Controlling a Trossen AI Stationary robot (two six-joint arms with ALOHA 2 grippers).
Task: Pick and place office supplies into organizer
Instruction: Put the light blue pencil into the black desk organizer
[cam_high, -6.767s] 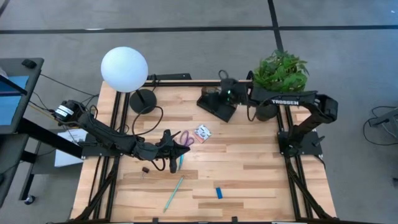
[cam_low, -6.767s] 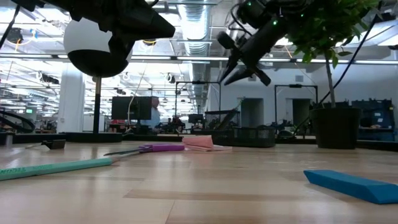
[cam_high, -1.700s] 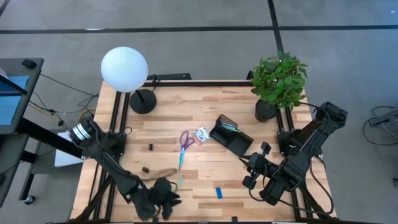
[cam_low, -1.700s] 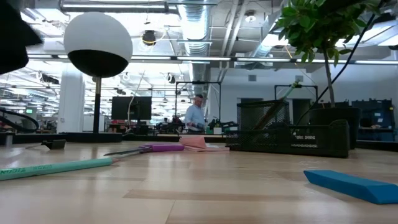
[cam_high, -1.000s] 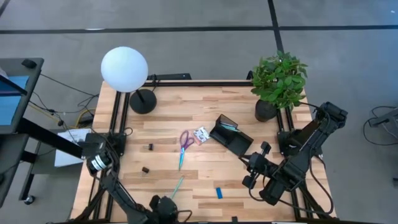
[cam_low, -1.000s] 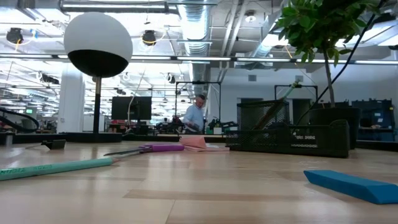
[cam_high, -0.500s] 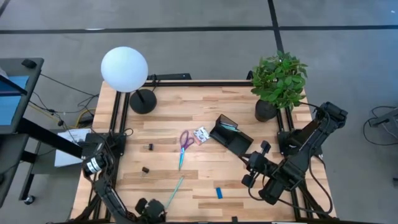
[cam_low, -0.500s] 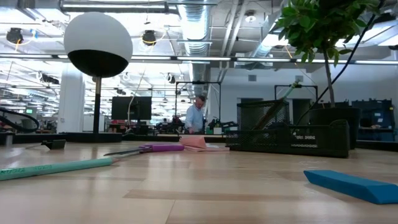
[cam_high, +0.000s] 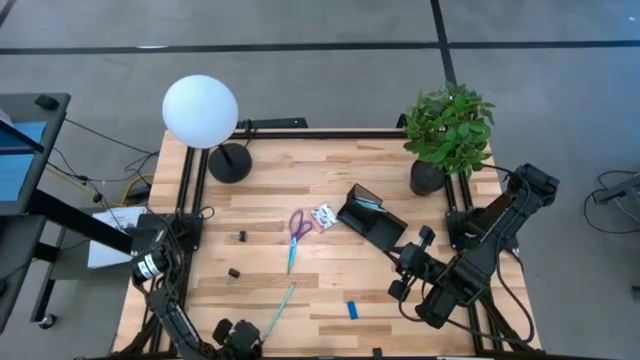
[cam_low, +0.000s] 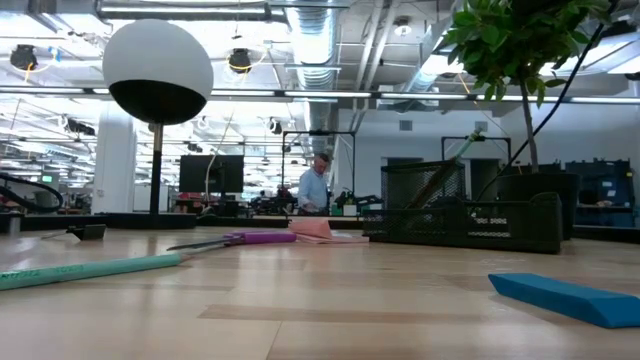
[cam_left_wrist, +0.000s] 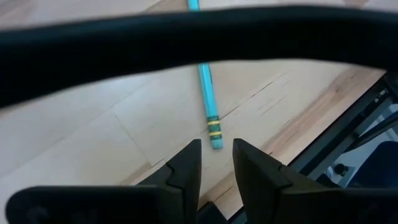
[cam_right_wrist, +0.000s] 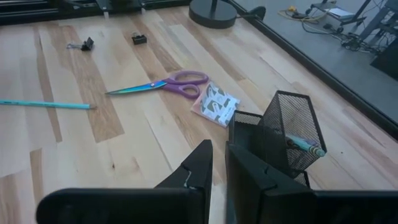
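Observation:
The black mesh organizer (cam_high: 370, 218) stands right of centre with a teal pen (cam_right_wrist: 305, 145) in its tall section. On the wood lie purple-handled scissors (cam_high: 298, 225), a white patterned packet (cam_high: 325, 214), a long teal pen (cam_high: 280, 305), a blue block (cam_high: 352, 310) and two black pieces (cam_high: 240, 237) (cam_high: 233, 272). My left gripper (cam_high: 250, 337) hovers at the near edge, just off the long pen's near end (cam_left_wrist: 215, 138), its fingers (cam_left_wrist: 186, 163) slightly open on nothing. My right gripper (cam_high: 398, 272) hangs shut near the organizer's near side.
A white globe lamp (cam_high: 200, 110) on a black round base (cam_high: 230, 162) stands at the far left corner, and a potted plant (cam_high: 450, 128) at the far right. Black frame rails (cam_high: 190, 210) run along both sides. A person (cam_low: 315, 185) stands far off in the room.
My left gripper has moved from mid-table to the near edge and has turned, ending just off the long teal pen's near end. Its finger gap has widened a little. The black mesh organizer has moved toward the near edge.

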